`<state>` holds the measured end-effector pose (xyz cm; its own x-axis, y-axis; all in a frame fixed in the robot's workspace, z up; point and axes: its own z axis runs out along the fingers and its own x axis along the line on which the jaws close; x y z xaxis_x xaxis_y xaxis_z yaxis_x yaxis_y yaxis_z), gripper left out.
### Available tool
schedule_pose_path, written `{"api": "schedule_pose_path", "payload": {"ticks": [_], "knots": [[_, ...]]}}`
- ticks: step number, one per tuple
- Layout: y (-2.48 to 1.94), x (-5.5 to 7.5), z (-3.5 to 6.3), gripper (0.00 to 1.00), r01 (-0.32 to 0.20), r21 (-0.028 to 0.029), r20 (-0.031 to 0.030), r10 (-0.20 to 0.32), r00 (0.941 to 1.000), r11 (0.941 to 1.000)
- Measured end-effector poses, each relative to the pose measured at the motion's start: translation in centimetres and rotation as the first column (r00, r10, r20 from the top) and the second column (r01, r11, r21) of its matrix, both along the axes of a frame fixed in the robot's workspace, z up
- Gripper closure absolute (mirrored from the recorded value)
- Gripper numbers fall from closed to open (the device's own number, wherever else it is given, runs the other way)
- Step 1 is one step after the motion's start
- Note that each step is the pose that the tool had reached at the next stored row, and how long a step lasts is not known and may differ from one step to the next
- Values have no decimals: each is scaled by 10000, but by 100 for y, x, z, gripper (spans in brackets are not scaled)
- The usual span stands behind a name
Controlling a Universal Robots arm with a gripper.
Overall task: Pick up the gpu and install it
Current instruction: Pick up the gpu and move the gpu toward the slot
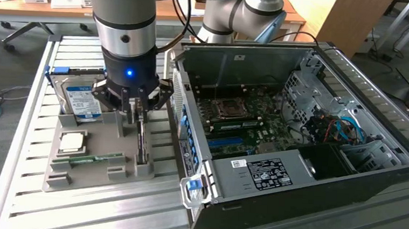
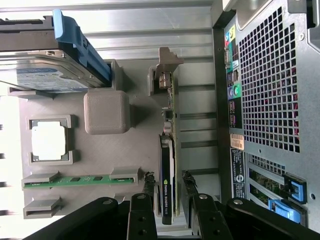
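The gpu (image 1: 141,142) stands on edge in a slot of the grey holder tray (image 1: 99,178), just beside the open computer case (image 1: 373,175). In the wrist view the gpu (image 2: 166,187) shows as a thin black edge with a green-labelled strip and its circuit board and silver bracket at the far end. My gripper (image 1: 137,119) hangs straight down over the card's upper edge. The gripper (image 2: 167,176) is open, one finger on each side of the card, with a small gap on both sides. The case lies on its side with the motherboard (image 1: 240,122) exposed.
The tray also holds a blue-labelled hard drive (image 1: 83,98), a square processor (image 1: 71,142) and a green memory stick (image 1: 89,159). The case's perforated rear panel (image 2: 270,100) is close beside the card. A slatted aluminium table (image 1: 75,216) carries everything; a second arm's base stands behind the case.
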<state>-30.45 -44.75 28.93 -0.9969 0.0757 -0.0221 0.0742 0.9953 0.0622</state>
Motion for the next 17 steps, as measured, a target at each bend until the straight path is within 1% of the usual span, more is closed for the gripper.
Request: {"api": "schedule_pose_path", "payload": {"ticks": [17], "knots": [[0,0,-13,64,0,2,3,0,10000,10000]]}}
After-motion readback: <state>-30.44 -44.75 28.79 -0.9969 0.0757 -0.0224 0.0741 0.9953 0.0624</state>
